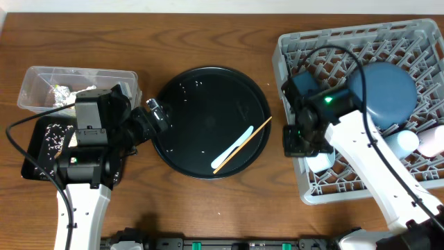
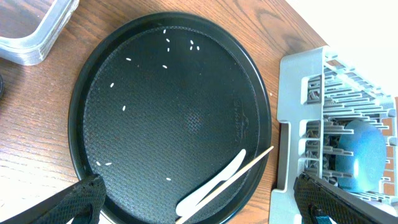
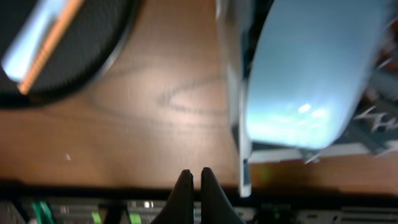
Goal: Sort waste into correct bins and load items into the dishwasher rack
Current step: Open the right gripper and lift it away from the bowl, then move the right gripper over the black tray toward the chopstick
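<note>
At the rim of the dishwasher rack [image 1: 286, 47] my right end effector [image 3: 191, 173] is pinched shut, seemingly empty, my left end effector [image 2: 198, 180] gaping wide, so loading the white knife [image 2: 217, 176] and chopstick [image 2: 255, 160] is still to come.

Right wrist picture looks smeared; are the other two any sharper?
Right wrist: blurred throughout, the pale blue dish and knife mere smears. Left wrist: crisp, single rice grains distinct on the round tray. Overhead: sharp and evenly lit.

white knife [image 3: 26, 42] blurred, rack [image 1: 416, 47] cut off
</note>
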Robot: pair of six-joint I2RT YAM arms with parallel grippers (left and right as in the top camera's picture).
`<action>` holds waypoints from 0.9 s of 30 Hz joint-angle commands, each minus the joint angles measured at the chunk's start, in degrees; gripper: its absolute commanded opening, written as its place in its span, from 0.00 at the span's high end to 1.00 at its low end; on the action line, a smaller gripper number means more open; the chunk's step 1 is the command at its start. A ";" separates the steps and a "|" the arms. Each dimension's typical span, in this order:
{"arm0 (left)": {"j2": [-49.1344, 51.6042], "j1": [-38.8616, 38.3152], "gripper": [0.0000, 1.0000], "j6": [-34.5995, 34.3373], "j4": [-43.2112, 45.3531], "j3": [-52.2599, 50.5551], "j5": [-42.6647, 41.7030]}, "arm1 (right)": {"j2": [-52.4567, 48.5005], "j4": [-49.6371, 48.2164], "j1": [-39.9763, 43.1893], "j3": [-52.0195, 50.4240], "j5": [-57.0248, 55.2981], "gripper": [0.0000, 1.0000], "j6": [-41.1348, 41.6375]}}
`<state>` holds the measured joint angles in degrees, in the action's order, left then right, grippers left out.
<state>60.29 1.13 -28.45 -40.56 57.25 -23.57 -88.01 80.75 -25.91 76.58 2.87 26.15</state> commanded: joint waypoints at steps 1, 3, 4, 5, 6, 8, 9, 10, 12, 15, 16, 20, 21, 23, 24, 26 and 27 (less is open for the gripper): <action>0.07 0.31 0.02 0.79 -0.17 0.83 0.52 | -0.02 0.81 0.02 -1.97 3.52 0.99 -1.55; 0.04 0.31 0.02 0.79 -0.17 0.83 0.52 | -0.02 1.55 0.04 -2.86 2.43 0.97 -0.70; 0.04 0.31 0.02 0.79 -0.17 0.83 0.52 | -0.02 1.66 0.04 -3.37 1.62 0.93 0.07; 0.07 0.31 0.02 0.79 -0.17 0.83 0.52 | -0.02 1.64 0.04 -3.96 0.74 0.92 0.66; 0.04 0.31 0.02 0.79 -0.17 0.83 0.52 | -0.02 1.62 0.04 -4.50 0.07 0.92 1.20; 0.04 0.31 0.02 0.79 -0.17 0.83 0.52 | -0.02 1.49 0.02 -6.05 -0.07 0.92 1.27; 0.04 0.31 0.02 0.79 -0.17 0.83 0.52 | -0.02 1.31 0.02 -6.95 -0.07 0.92 1.27; 0.04 0.31 0.02 0.79 -0.17 0.83 0.52 | -0.02 1.25 0.02 -7.67 -0.11 0.92 1.27; 0.04 0.31 0.02 0.79 -0.17 0.83 0.52 | -0.02 0.28 0.02 -9.03 -0.96 0.92 1.55; 0.04 0.31 0.02 0.79 -0.17 0.83 0.52 | -0.02 0.00 0.02 -10.32 -4.46 0.86 4.52; 0.04 0.31 0.02 0.79 -0.17 0.83 0.52 | -0.02 -0.02 0.02 -10.62 -4.96 0.83 4.68; 0.04 0.31 0.02 0.79 -0.17 0.83 0.52 | -0.02 -0.52 0.02 -11.52 -5.09 0.75 4.68; 0.04 0.31 0.02 0.79 -0.17 0.83 0.52 | -0.02 -0.72 0.02 -11.72 -5.09 0.75 4.68; 0.04 0.31 0.02 0.79 -0.17 0.83 0.52 | -0.02 -1.55 0.00 -12.48 -5.05 0.75 4.68; 0.04 0.31 0.02 0.79 -0.17 0.83 0.52 | -0.02 -1.92 0.02 -12.87 -5.05 0.75 4.68; 0.07 0.31 0.02 0.79 -0.17 0.83 0.52 | -0.02 -3.23 0.02 -13.97 -5.01 0.78 4.70; 0.04 0.31 0.02 0.79 -0.17 0.83 0.52 | -0.02 -3.93 0.02 -14.53 -5.01 0.80 4.70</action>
<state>60.29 1.13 -28.45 -40.58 57.25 -23.57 -88.03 77.58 -25.91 63.33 -1.17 29.87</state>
